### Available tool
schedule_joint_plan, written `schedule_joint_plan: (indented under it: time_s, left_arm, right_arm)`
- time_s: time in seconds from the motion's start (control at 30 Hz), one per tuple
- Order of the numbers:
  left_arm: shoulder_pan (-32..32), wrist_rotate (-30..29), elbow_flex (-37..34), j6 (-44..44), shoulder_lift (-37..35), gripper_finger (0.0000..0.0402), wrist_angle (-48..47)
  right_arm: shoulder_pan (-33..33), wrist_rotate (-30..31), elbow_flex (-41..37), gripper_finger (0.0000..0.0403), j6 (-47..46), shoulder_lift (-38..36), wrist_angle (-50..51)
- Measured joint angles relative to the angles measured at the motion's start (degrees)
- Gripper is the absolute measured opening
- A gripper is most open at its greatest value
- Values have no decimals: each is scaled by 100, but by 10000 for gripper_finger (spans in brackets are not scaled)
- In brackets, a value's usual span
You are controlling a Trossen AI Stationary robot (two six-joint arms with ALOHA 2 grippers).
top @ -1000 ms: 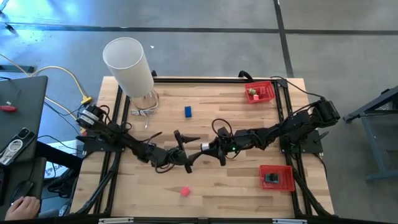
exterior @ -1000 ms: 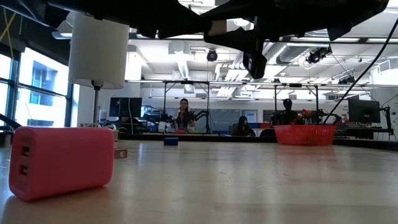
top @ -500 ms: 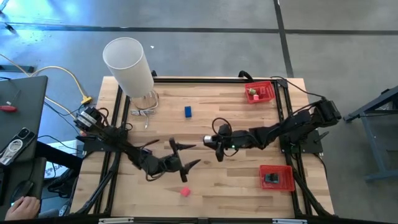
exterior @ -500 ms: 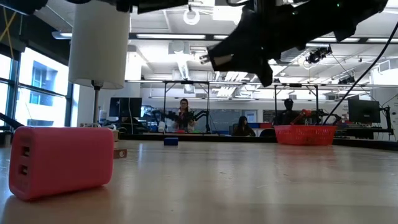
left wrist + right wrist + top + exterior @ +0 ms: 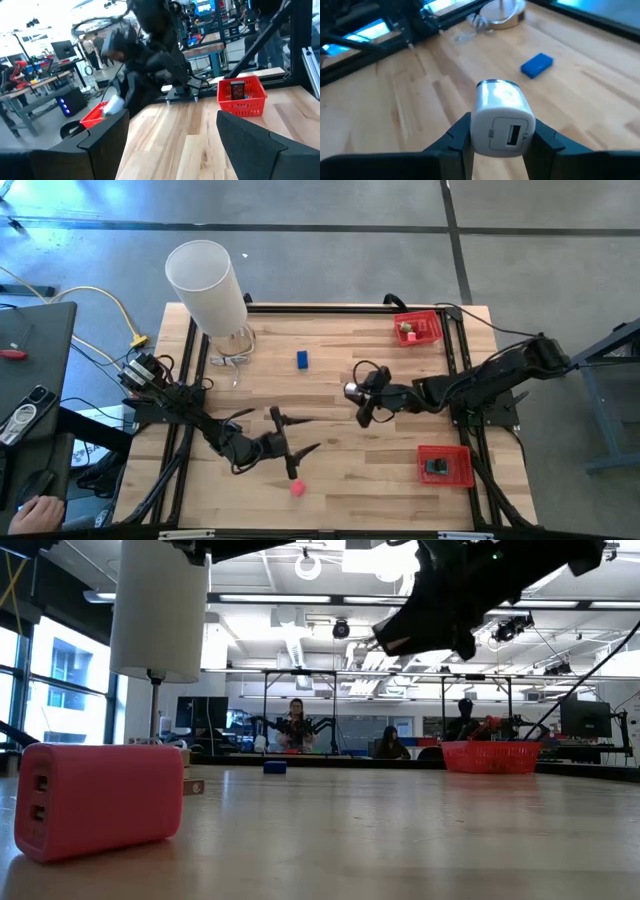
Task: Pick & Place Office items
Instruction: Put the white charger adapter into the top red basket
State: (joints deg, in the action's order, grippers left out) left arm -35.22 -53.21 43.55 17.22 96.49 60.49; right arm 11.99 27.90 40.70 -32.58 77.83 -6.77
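Right gripper [image 5: 362,402] pinching a white charger [image 5: 502,119] between its two fingers [image 5: 457,136], held up off the wooden table [image 5: 380,460] near the middle, socket face toward the wrist camera. Beyond the fingertips, on the boards, a blue block [image 5: 537,65], well apart from the held charger; farther past it, the round base of the tall white cylinder [image 5: 207,285].

Left gripper [image 5: 292,445] with fingers [image 5: 102,140] spread wide, nothing between them, hanging over the near-left part of the table. Just off its fingertips toward the table's near edge, a pink charger [image 5: 297,488] lying flat, not touched. In the low view the same pink charger [image 5: 98,798] fills the near left, two sockets on its end face.

Ahead of the left fingers, across the boards, a red tray [image 5: 240,94] with a black piece [image 5: 238,89] inside it; in the high view this tray [image 5: 463,476] sits near the right front corner. Another red tray [image 5: 432,332] at the far right corner, with a green piece [image 5: 409,336] and some red piece beside it, too small to tell apart.

People [image 5: 296,727] standing in the room behind the table.
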Motion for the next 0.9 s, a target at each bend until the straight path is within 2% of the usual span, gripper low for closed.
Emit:
schedule_joint_plan:
  time_s: [0.47, 0.63, 0.9]
  left_arm:
    - [2, -184, 0, -372, 2, 294, -422]
    - [4, -189, 0, -703, 4, 294, -633]
    - [4, -188, 0, -718, 4, 294, -662]
  right_arm:
    - [-39, 758, 3, 111, 92, -1240, 1897]
    - [-247, 775, 3, 112, 87, -1675, 2426]
    - [-906, 585, 87, 112, -10, -2036, 3456]
